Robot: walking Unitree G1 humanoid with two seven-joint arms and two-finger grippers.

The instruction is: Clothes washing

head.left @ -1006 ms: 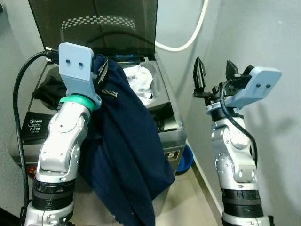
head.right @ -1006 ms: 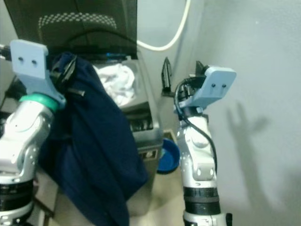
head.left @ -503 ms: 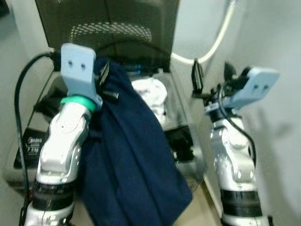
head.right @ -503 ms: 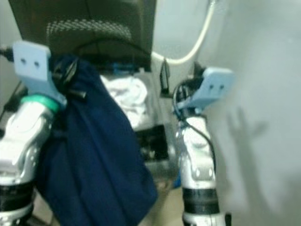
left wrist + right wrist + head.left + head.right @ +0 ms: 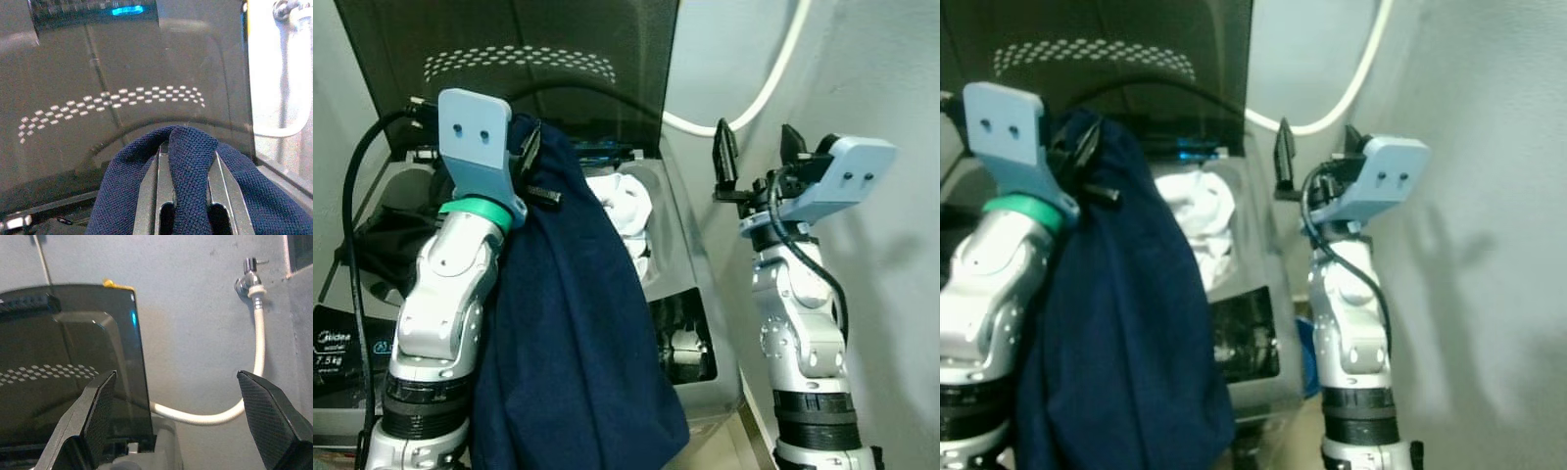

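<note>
left gripper [image 5: 188, 196] clamps navy garment [image 5: 573, 343]; right gripper [image 5: 756, 157] spread wide

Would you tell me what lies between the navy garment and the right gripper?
In the left eye view, white laundry in the washing machine lies between the navy garment and right gripper.

label [image 5: 335, 349] on washing machine [image 5: 690, 294] | "Midea" | "7.5 kg"

A home laundry corner: a top-loading washing machine [image 5: 690, 294] stands against grey plastered walls, its dark lid [image 5: 509, 59] raised and white laundry [image 5: 622, 201] in the drum. A white hose [image 5: 257, 362] runs from a wall tap [image 5: 246, 279] down behind the machine.
</note>
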